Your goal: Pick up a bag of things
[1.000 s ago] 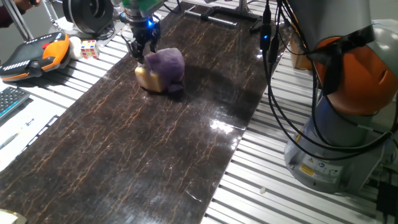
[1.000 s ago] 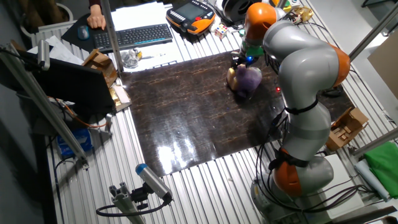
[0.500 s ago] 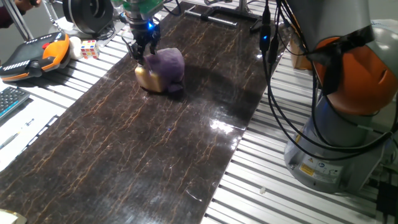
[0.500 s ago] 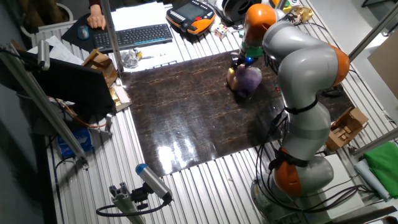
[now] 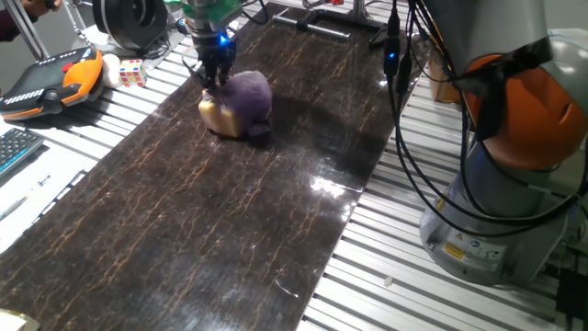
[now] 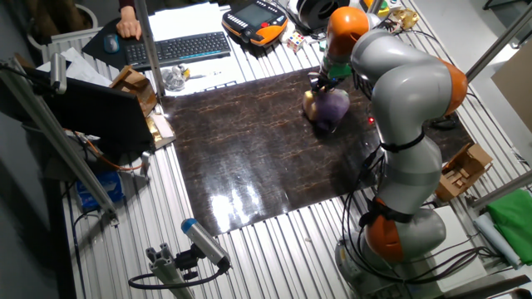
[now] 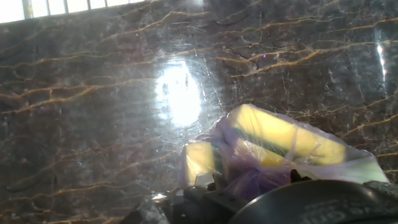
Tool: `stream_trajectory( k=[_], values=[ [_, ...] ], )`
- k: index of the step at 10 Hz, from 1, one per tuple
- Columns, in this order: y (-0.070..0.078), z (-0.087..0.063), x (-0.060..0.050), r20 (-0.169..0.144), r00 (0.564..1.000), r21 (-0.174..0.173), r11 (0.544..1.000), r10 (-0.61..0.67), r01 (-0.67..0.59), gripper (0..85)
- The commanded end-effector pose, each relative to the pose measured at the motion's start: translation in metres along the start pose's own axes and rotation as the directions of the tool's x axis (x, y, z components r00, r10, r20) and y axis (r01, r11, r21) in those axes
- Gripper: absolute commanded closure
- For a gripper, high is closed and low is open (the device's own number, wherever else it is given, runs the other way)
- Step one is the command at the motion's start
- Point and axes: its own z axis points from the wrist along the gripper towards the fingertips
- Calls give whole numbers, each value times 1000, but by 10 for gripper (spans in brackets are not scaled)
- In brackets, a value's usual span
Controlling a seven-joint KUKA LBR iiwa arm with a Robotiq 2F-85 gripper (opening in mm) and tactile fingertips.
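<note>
The bag of things (image 5: pixel 246 99) is a lumpy purple plastic bag with a tan block at its left side, lying on the dark marbled mat (image 5: pixel 230 221) near the far end. It also shows in the other fixed view (image 6: pixel 332 106). My gripper (image 5: pixel 213 80) stands upright over the bag's top left, its fingers closing on the plastic. In the hand view the bag (image 7: pixel 280 146) fills the lower right, yellow blocks showing through, and purple plastic bunches between the dark fingertips of my gripper (image 7: pixel 255 182). The bag still rests on the mat.
A small multicoloured cube (image 5: pixel 132 72) and an orange teach pendant (image 5: pixel 50 81) lie left of the mat on the slatted table. A keyboard (image 6: pixel 179 48) lies nearer the camera. The arm's base (image 5: pixel 510 184) and hanging cables (image 5: pixel 404 101) stand to the right.
The fingers, spread over the bag's top a second ago, are closing on the plastic. The bag has not moved.
</note>
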Motion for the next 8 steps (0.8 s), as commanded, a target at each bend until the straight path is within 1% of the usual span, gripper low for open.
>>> stream_trajectory(
  k=[1, 2, 3, 5, 6, 8],
  values=[
    [0, 0, 0, -2, 1000, -2, 1000, -4, 4, 667],
    [-1, -1, 1, -5, 1000, -5, 1000, -12, 12, 830],
    [-1, -2, 1, -7, 1000, -8, 1000, -12, 12, 843],
    [-1, -4, 1, -7, 1000, -9, 1000, -18, 18, 843],
    [-2, -7, 3, -11, 1000, -18, 1000, -17, 17, 843],
    [-2, -13, 5, -13, 1000, -23, 1000, -15, 15, 843]
  ],
)
